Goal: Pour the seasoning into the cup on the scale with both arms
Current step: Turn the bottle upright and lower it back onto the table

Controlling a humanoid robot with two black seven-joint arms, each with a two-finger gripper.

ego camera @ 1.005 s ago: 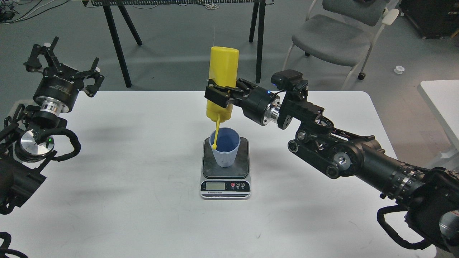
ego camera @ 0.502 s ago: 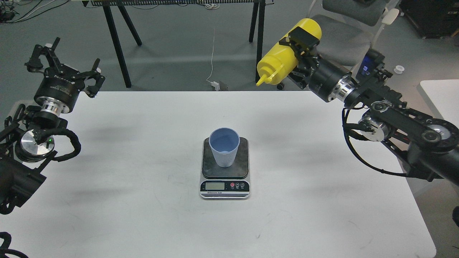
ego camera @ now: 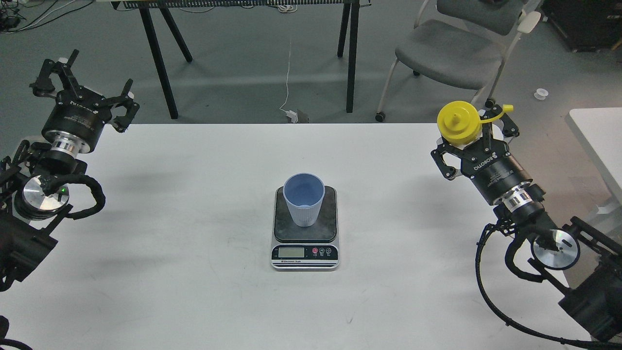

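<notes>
The light-blue cup [ego camera: 304, 199] stands upright on the dark plate of the scale [ego camera: 305, 252] at the table's middle. My right gripper [ego camera: 474, 141] is at the far right of the table, shut on the yellow seasoning bottle [ego camera: 458, 123]. The bottle is held upright with its nozzle toward me and its cap strap [ego camera: 499, 112] sticking out to the right. Its body is hidden behind the fingers, well to the right of the cup. My left gripper [ego camera: 85, 85] is open and empty, raised over the table's far left corner.
The white table [ego camera: 194, 291] ends just right of my right arm. A grey chair [ego camera: 449, 53] and black table legs [ego camera: 160, 58] stand behind the far edge. Another white table [ego camera: 600, 131] is at the right.
My right arm moved the bottle away from above the cup, swung it to the right, and turned it upright at the table's right side. The left arm barely moved.
</notes>
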